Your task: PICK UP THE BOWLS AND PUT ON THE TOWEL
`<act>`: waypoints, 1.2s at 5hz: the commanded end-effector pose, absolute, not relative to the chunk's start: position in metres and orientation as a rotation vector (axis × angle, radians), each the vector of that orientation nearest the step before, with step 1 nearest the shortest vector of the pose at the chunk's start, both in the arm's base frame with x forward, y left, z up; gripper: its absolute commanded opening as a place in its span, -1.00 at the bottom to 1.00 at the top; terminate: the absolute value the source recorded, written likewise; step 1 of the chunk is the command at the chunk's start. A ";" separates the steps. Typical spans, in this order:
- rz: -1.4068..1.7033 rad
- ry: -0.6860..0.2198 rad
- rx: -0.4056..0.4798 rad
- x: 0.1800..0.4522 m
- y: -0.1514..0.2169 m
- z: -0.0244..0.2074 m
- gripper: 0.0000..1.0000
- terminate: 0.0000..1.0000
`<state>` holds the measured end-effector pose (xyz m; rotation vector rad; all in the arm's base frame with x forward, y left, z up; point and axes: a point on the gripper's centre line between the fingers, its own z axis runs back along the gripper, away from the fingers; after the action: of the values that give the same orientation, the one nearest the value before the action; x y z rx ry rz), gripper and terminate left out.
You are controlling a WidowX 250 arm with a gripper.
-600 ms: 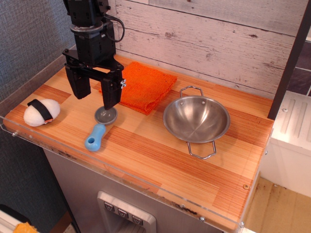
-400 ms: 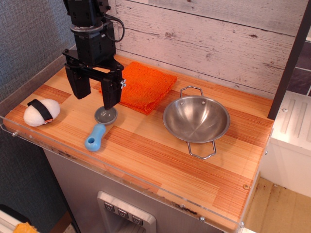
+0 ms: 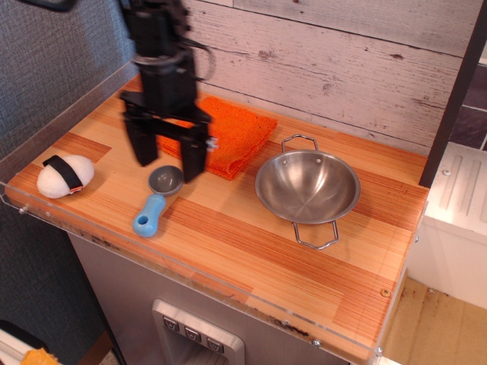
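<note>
The shiny steel bowl [image 3: 307, 188] with two wire loop handles sits on the wooden counter at centre right. The folded orange towel [image 3: 234, 137] lies at the back, left of the bowl, partly hidden by my arm. My black gripper [image 3: 168, 159] hangs open and empty above the counter, just in front of the towel's left part and over the scoop's head, well left of the bowl.
A scoop with a grey head [image 3: 166, 179] and blue handle [image 3: 149, 215] lies under the gripper. A white rice-ball toy with a black band [image 3: 65, 175] sits at the far left. A clear rim runs along the counter's front edge [image 3: 190, 268]. A plank wall [image 3: 327, 68] is behind.
The gripper has moved right, toward the bowl, by a short way. It stays open. The bowl, towel and scoop have not moved.
</note>
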<state>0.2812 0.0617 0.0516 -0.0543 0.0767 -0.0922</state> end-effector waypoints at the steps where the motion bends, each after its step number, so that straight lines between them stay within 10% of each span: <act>1: -0.090 -0.019 -0.031 0.304 0.017 0.064 1.00 -1.00; 5: 0.029 0.003 -0.072 0.323 -0.003 0.019 1.00 -1.00; 6: 0.014 -0.016 -0.079 0.324 -0.007 0.017 -1.00 -1.00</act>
<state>0.3201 -0.0044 0.0082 -0.0805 0.0132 0.0288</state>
